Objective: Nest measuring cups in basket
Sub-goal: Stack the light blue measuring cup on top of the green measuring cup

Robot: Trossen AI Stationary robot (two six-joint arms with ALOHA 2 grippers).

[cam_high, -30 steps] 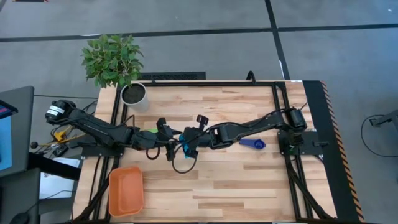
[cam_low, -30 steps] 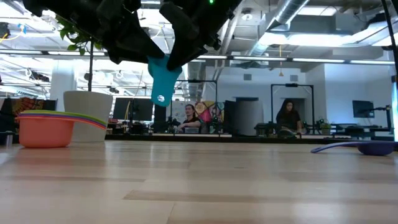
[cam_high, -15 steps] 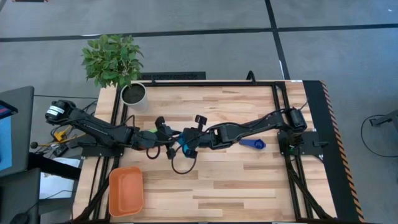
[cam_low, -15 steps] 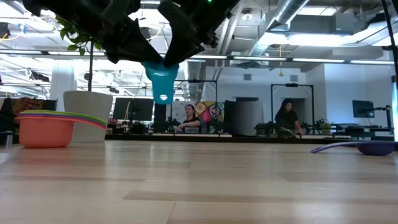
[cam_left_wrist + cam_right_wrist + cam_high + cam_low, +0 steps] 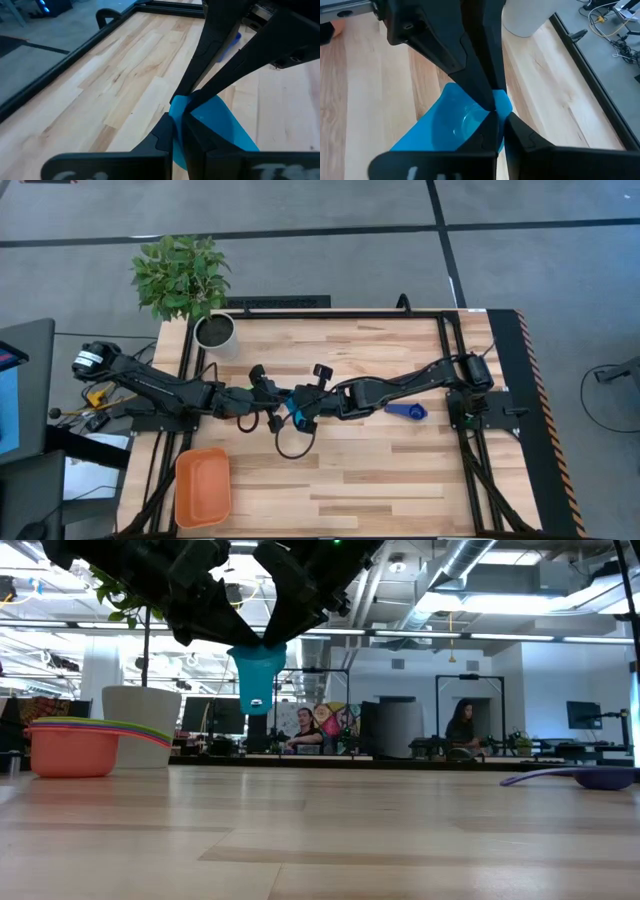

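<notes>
Since a second ago: left gripper (image 5: 281, 401) advanced toward 3 o'clock and clenched onto light blue measuring cup (image 5: 256, 673), formerly tilted, now hanging level. Held aloft at table (image 5: 370, 470) centre, pinched from both sides, right gripper (image 5: 296, 408) likewise clamped on it. Lying flat at 3 o'clock: dark blue cup (image 5: 407, 411). At 7 o'clock: orange basket (image 5: 203, 485), empty, with nested cups apart from it beneath left arm.
</notes>
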